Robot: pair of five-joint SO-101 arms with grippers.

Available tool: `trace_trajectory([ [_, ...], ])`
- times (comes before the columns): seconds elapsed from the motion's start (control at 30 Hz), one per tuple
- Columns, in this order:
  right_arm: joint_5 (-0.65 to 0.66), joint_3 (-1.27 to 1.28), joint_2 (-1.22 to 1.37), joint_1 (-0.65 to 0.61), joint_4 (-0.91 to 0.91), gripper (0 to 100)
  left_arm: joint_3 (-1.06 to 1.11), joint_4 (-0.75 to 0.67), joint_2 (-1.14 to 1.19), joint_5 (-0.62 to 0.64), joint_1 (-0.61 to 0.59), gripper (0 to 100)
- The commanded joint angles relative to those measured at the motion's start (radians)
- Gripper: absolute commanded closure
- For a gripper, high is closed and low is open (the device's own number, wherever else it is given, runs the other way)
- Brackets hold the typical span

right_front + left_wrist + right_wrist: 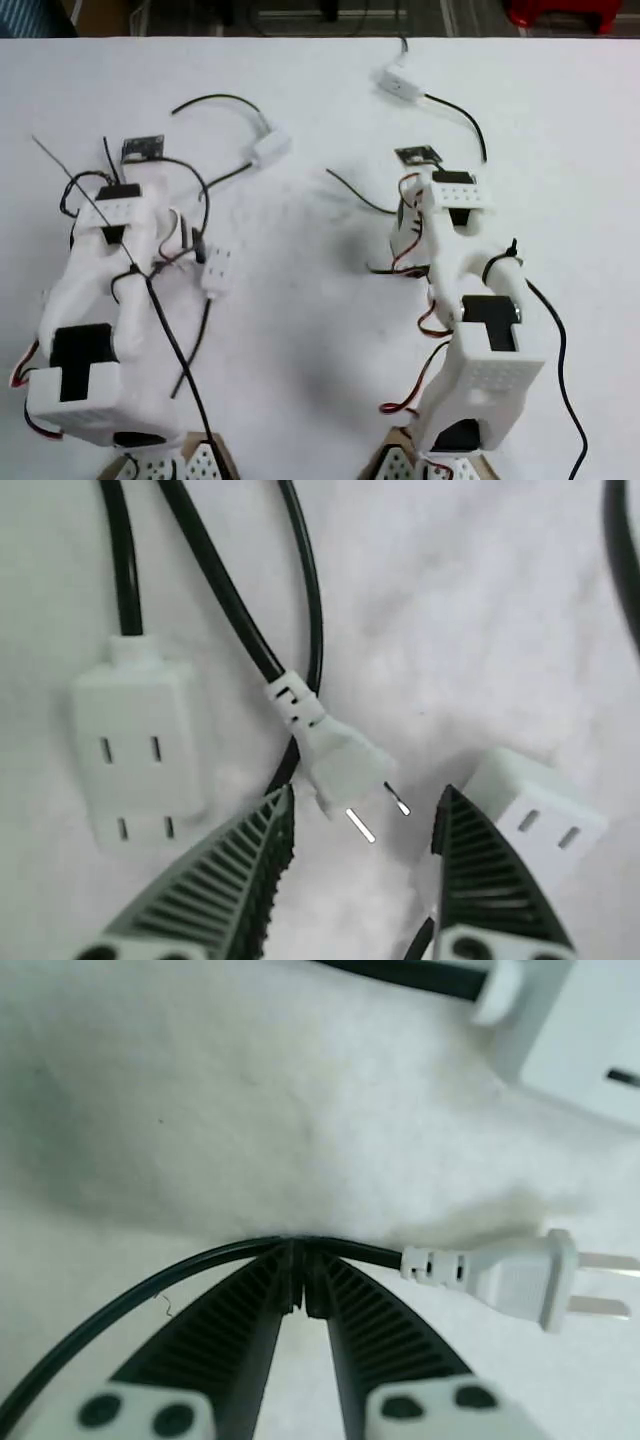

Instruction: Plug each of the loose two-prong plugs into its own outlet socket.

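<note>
My left gripper (pixel 365 800) is open, hovering low over the table. A white two-prong plug (pixel 335 760) on a black cable lies loose just ahead of its fingertips, prongs pointing into the gap. A white outlet socket (pixel 140 755) lies to one side and another socket (pixel 535 805) to the other, close by one finger (pixel 480 880). My right gripper (pixel 303 1258) is shut on the black cable (pixel 200 1270) of a second white plug (pixel 520 1280), a short way behind the plug body. A third socket (pixel 580 1035) lies beyond it.
From above, the left arm (pixel 100 260) and right arm (pixel 460 260) stand side by side on the white table (pixel 310 330). Sockets lie at the left arm's side (pixel 215 270), at centre back (pixel 270 150) and far back (pixel 400 82). Black cables (pixel 215 100) loop between them.
</note>
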Motion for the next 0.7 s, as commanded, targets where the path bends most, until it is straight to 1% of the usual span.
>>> trace_trajectory([
  [0.0, 0.008, 0.000, 0.015, -0.030, -0.022, 97.7, -0.005, -0.014, -0.015, 0.008, 0.005, 77],
  [0.13, 0.008, 0.000, 0.015, -0.030, -0.022, 97.7, -0.008, -0.054, -0.013, 0.023, -0.051, 77],
  [0.2, 0.008, 0.000, 0.015, -0.030, -0.022, 97.7, -0.005, -0.092, -0.012, 0.077, -0.082, 76],
  [0.27, 0.008, 0.000, 0.015, -0.030, -0.022, 97.7, -0.005, -0.097, -0.012, 0.109, -0.084, 76],
  [0.4, 0.008, 0.000, 0.015, -0.030, -0.022, 97.7, -0.005, -0.072, -0.012, 0.117, -0.030, 76],
  [0.53, 0.008, 0.000, 0.015, -0.030, -0.022, 97.7, -0.003, -0.038, -0.012, 0.129, 0.054, 77],
  [0.67, 0.006, 0.000, 0.015, -0.030, -0.022, 97.7, -0.003, -0.046, -0.012, 0.239, 0.096, 77],
])
